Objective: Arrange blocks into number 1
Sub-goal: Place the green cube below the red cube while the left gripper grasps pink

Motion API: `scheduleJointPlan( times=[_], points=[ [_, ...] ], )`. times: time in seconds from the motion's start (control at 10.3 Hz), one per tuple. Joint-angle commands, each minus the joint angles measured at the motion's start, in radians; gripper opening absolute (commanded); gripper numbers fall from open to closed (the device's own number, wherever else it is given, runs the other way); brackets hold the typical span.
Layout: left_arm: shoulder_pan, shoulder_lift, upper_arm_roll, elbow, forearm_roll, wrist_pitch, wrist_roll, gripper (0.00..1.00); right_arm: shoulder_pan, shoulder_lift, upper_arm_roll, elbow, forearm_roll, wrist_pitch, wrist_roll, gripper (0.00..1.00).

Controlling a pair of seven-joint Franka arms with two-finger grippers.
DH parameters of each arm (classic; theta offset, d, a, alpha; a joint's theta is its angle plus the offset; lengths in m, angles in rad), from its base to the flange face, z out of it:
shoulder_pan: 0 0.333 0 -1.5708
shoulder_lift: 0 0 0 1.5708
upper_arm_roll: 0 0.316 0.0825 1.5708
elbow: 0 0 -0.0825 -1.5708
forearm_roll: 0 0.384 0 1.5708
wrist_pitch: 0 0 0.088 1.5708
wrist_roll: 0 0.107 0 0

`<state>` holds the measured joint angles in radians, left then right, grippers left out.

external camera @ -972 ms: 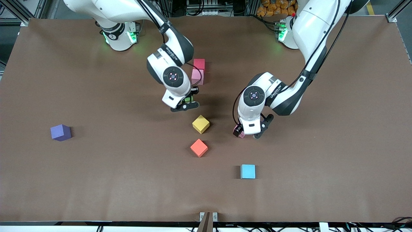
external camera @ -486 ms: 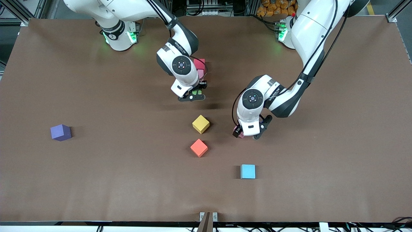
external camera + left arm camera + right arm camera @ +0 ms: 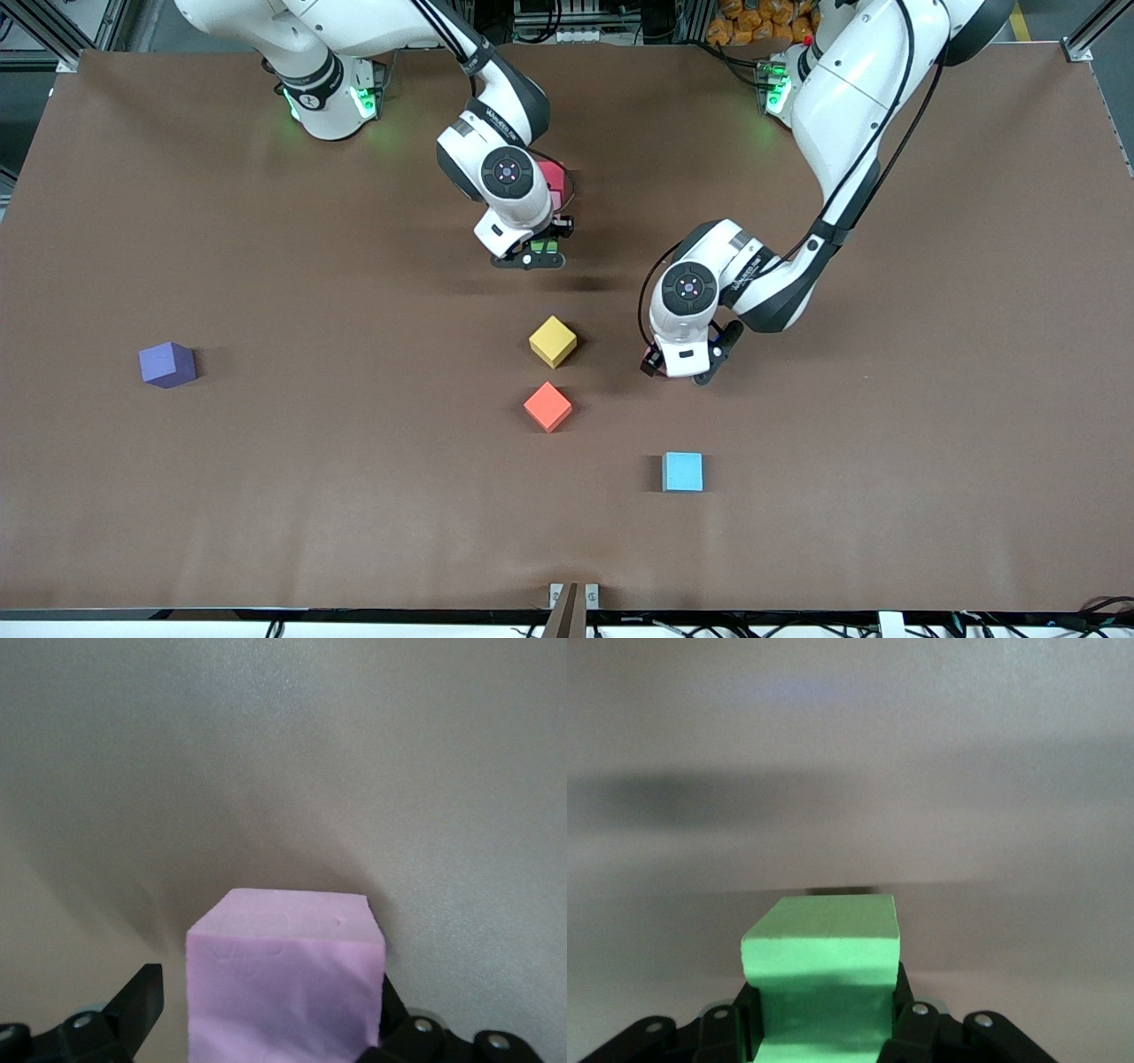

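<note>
Landmark: yellow block [image 3: 553,341], mid-table.

Right gripper [image 3: 537,252] clamped on green block [image 3: 824,970], held in air over table just beside red block [image 3: 555,175], which lies farther from front camera than yellow block.

Left gripper [image 3: 684,365] low at table, toward left arm's end from yellow block; jaws wide, straddling pink block [image 3: 285,979]; contact unclear.

Orange block [image 3: 547,406] just nearer front camera than yellow. Blue block [image 3: 683,471] nearer still. Purple block [image 3: 166,364] well apart, toward right arm's end.

Mid-table block [image 3: 553,341] lies apart from a second block [image 3: 547,407], which sits nearer the front camera.
</note>
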<state>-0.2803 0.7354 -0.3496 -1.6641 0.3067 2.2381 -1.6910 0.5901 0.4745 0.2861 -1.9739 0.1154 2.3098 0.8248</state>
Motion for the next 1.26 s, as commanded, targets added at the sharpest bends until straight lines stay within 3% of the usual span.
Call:
scheduleJointPlan(
  times=[0.0, 0.1, 0.19, 0.29, 0.39, 0.49, 0.58, 0.68, 1.17],
  points=[
    [-0.005, 0.016, -0.005, 0.021, 0.025, -0.011, -0.030, 1.00, 0.002, -0.027, 0.013, -0.032, -0.022, 0.014, 0.056, 0.00],
    [-0.004, 0.021, -0.003, 0.021, 0.025, -0.011, -0.029, 1.00, 0.002, -0.025, 0.013, -0.039, -0.026, 0.029, 0.054, 0.00],
    [0.003, 0.018, -0.005, 0.023, 0.016, -0.011, -0.016, 0.61, 0.002, -0.024, 0.013, -0.049, -0.028, 0.042, 0.056, 0.00],
    [0.031, 0.013, -0.005, 0.023, 0.014, -0.006, 0.006, 0.01, 0.002, -0.022, 0.013, -0.054, -0.028, 0.055, 0.054, 0.00],
    [0.039, 0.013, -0.011, 0.030, 0.011, -0.005, 0.022, 0.00, 0.000, -0.019, 0.013, -0.054, -0.028, 0.059, 0.054, 0.00],
    [0.041, 0.012, -0.012, 0.035, 0.006, -0.005, 0.025, 0.00, 0.000, -0.016, 0.013, -0.054, -0.028, 0.059, 0.056, 0.11],
    [0.041, 0.009, -0.012, 0.035, 0.008, -0.006, 0.027, 0.00, -0.001, -0.013, 0.013, -0.052, -0.028, 0.062, 0.056, 0.60],
    [0.035, 0.003, -0.015, 0.035, 0.011, -0.006, 0.046, 0.00, -0.001, -0.013, 0.014, -0.052, -0.028, 0.063, 0.056, 1.00],
    [0.032, -0.054, -0.031, 0.014, 0.012, -0.011, 0.177, 0.00, -0.026, -0.023, 0.004, 0.010, -0.028, 0.034, 0.039, 1.00]
  ],
)
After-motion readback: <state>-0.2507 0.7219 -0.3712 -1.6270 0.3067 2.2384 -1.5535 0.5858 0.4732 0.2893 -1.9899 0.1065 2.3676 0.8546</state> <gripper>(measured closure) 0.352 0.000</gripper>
